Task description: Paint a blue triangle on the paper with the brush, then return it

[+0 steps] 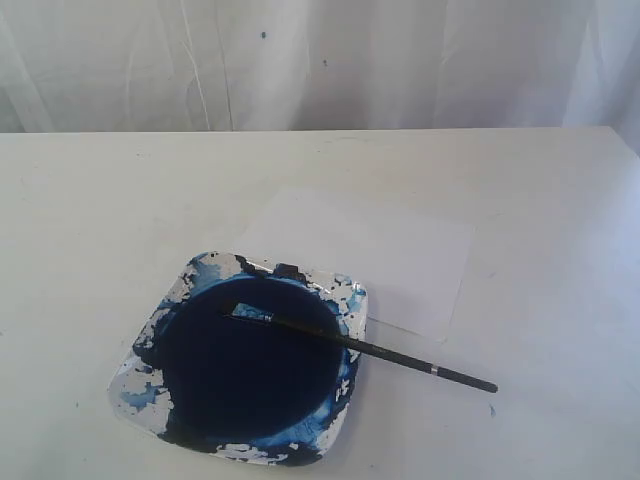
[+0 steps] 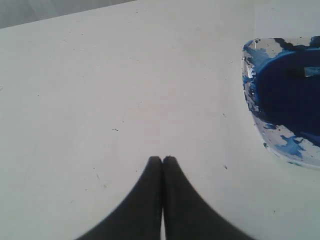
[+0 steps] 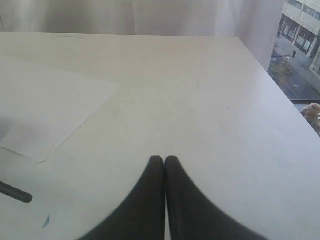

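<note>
The left claw (image 2: 162, 159) and the right claw (image 3: 164, 159) were closed on nothing, and the brush (image 1: 365, 347) lay tip-in-paint across the dish (image 1: 130, 385) beside the blank paper (image 1: 400, 250), so the right claw should open and grip the handle's overhanging end.

In the left wrist view the dish (image 2: 282, 145) runs off the picture's edge, so only part of it shows. In the right wrist view only the handle end of the brush (image 3: 15, 192) shows, and the paper (image 3: 50, 105) is cut off too. The left gripper (image 2: 162, 160) and right gripper (image 3: 164, 159) are blurred dark shapes, cropped at the base.
</note>
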Available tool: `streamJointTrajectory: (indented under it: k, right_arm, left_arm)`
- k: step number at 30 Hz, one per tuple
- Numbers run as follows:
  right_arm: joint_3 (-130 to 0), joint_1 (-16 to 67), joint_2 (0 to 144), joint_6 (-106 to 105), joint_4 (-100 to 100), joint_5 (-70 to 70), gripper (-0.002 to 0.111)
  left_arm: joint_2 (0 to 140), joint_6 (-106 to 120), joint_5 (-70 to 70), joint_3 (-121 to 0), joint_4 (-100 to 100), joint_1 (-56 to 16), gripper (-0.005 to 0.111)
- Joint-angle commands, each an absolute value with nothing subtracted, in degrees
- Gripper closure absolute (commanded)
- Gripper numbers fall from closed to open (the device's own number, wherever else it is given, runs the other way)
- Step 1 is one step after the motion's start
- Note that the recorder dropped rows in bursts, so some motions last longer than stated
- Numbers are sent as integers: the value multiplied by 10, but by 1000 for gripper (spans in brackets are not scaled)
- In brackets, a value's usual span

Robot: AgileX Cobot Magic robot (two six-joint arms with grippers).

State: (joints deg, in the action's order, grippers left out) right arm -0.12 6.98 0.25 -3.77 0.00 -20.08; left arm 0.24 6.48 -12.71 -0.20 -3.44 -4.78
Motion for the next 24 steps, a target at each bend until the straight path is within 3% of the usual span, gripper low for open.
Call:
streamJointTrajectory:
  k: [1,24]
  right_arm:
    - [0,69,0,-36,4,-201,108]
    - [0,69,0,-40,4,-201,108]
  left_arm:
    - [0,62,-128,0,-38,-49,107]
    - [0,62,-121,0,-25,-49,107]
